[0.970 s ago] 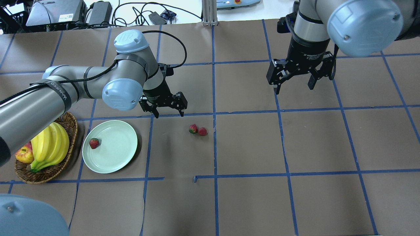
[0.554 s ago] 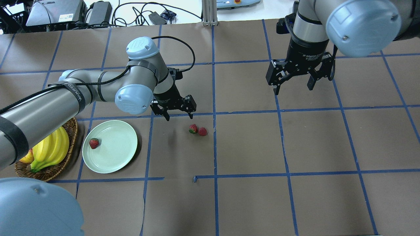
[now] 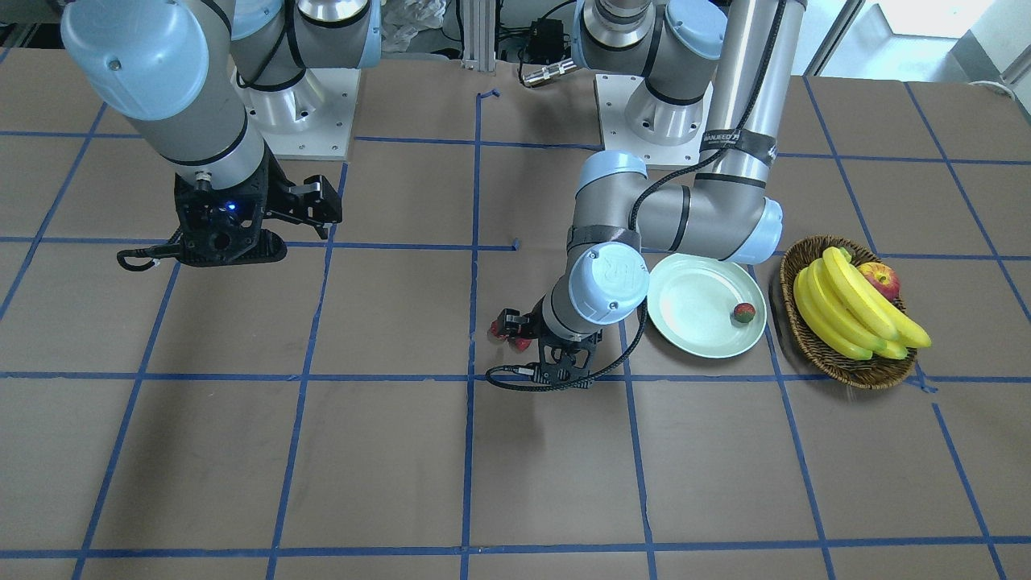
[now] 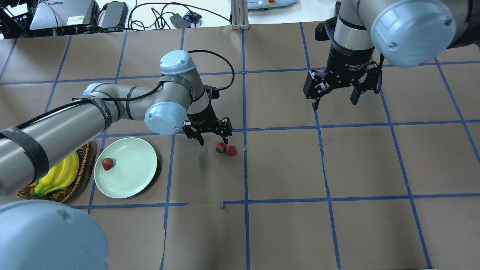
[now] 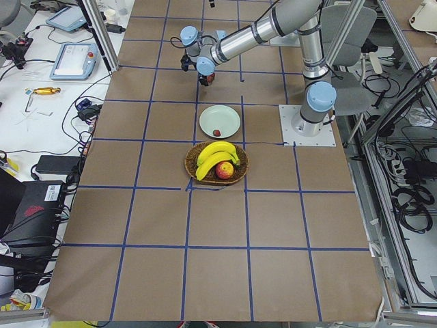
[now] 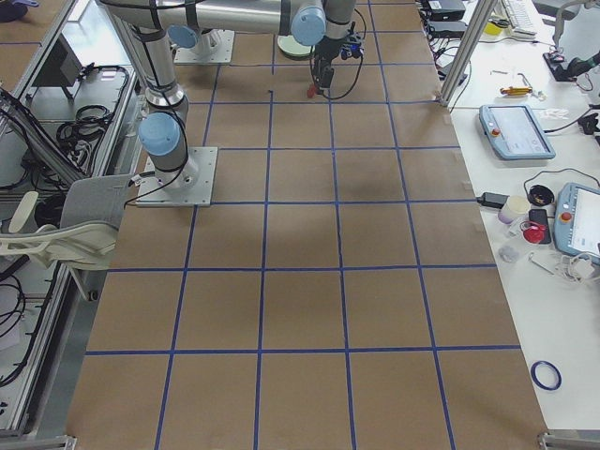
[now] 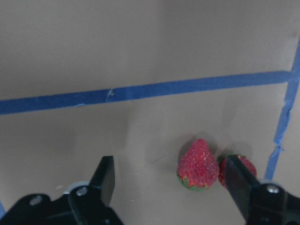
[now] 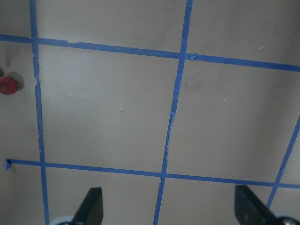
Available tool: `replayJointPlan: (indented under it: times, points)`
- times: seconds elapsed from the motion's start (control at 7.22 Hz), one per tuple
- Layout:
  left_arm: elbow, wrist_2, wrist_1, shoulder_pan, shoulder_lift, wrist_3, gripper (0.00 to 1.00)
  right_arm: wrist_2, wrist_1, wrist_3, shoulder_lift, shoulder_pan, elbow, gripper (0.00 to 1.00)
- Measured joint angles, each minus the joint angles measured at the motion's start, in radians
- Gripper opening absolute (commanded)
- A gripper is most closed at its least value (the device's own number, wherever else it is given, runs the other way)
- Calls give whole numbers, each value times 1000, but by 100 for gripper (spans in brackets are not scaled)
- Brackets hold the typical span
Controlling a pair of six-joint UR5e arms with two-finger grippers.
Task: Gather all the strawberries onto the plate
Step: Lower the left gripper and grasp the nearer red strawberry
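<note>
The left gripper (image 4: 214, 143) was seen open, right beside two strawberries (image 4: 221, 147) at frame centre. A third strawberry (image 4: 107, 164) was seen on the plate (image 4: 135, 178), lower left. The right gripper (image 4: 334, 104) was seen open, upper right.

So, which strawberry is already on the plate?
The lone strawberry near the plate's rim on the basket side. The other two strawberries lie together on the table by the left claw.

Four wide exterior views, two wrist close-ups.
</note>
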Motion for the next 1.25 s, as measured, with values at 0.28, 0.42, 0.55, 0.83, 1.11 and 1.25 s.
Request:
replayJointPlan:
  times: [0.28, 0.42, 0.55, 0.83, 1.11, 1.25]
  points:
    - [0, 1, -4, -7, -9, 2, 80, 0, 0, 0, 0, 0, 2, 100]
    - [0, 1, -4, -9, -16, 4, 79, 0, 1, 0, 0, 0, 2, 100]
    - [0, 1, -7, -12, -21, 4, 78, 0, 1, 0, 0, 1, 2, 100]
    - [0, 1, -19, -21, -23, 5, 75, 0, 0, 1, 0, 1, 2, 100]
    - [3, 4, -21, -24, -22, 12, 76, 0, 0, 2, 0, 2, 3, 100]
    - [6, 7, -18, -24, -18, 16, 75, -1, -1, 2, 0, 2, 6, 100]
